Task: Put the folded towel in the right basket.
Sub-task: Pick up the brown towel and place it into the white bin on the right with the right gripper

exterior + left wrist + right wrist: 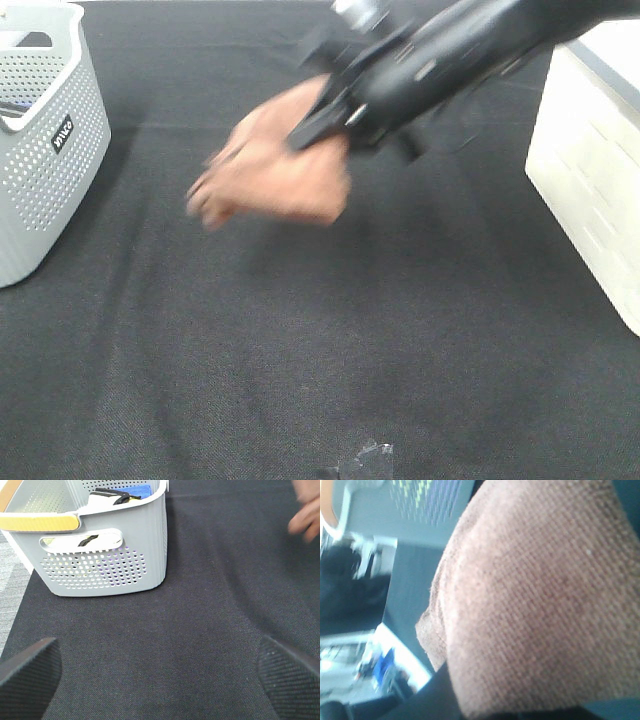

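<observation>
The folded towel [270, 165] is pinkish-brown and hangs blurred in the air above the middle of the black table. My right gripper [325, 120] is shut on its upper right part. The towel fills the right wrist view [535, 595], where the fingers are hidden. A corner of it shows in the left wrist view [305, 515]. The right basket [590, 150] is cream-white and stands at the right edge, apart from the towel. My left gripper [160, 680] is open and empty, low over the cloth near the grey basket.
A grey perforated basket [45, 150] stands at the far left. In the left wrist view [100, 555] it holds blue, white and black items. A black cloth [300, 350] covers the table. A small grey object [365, 462] lies at the front edge.
</observation>
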